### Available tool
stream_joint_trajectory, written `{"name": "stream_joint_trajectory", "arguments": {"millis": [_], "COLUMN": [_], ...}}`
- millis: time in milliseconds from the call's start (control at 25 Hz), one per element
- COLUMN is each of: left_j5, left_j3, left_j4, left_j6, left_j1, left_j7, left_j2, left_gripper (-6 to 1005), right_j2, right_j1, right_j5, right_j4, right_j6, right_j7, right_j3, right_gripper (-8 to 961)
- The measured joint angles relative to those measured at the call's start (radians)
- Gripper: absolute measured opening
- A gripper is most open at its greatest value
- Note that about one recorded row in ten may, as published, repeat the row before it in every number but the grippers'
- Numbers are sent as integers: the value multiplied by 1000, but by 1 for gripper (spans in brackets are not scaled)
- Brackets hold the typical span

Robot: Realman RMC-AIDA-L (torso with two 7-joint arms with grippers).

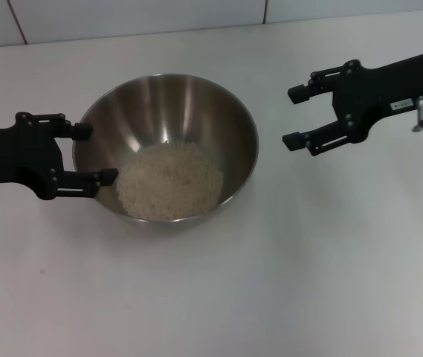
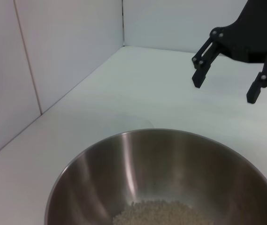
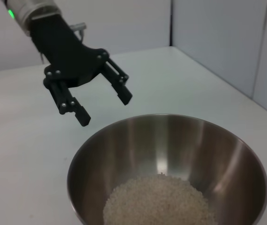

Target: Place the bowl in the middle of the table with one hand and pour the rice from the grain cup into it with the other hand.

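The steel bowl (image 1: 178, 100) stands in the middle of the white table (image 1: 285, 282) with a pale heap of rice (image 1: 170, 181) in its bottom. My left gripper (image 1: 96, 154) is open at the bowl's left rim, with both fingers above that edge and nothing held. To the right of the bowl, a short way off and above the table, my right gripper (image 1: 294, 117) hangs open and empty. The left wrist view shows the bowl (image 2: 138, 159), the rice (image 2: 156, 213) and the right gripper (image 2: 226, 89) beyond. The right wrist view shows the bowl (image 3: 227, 154), the rice (image 3: 159, 199) and the left gripper (image 3: 103, 108). The grain cup is out of view.
A white tiled wall (image 1: 122, 15) runs along the table's far side. In the left wrist view, wall panels (image 2: 53, 56) meet at a corner behind the table.
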Motion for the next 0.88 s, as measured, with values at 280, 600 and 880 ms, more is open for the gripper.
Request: {"name": "stream_joint_trajectory", "arguments": {"millis": [280,600,880], "left_j5": [0,1,2], "left_j3": [0,0,0], "left_j4": [2,0,-1], "left_j6": [1,1,1], "left_j1": [-1,-3,-3], "left_j7": [-2,-3,-5], "left_j2": [0,1,1], "left_gripper": [802,802,802], "right_j2": [-1,-1,1], "right_j1": [-45,-43,-39], "right_j5": [100,101,101], "right_j4": [-8,-5,-3], "right_j6": [80,94,107], "right_j7": [50,59,62], "right_j3": [-143,-147,-158], "right_gripper": [826,826,826]}}
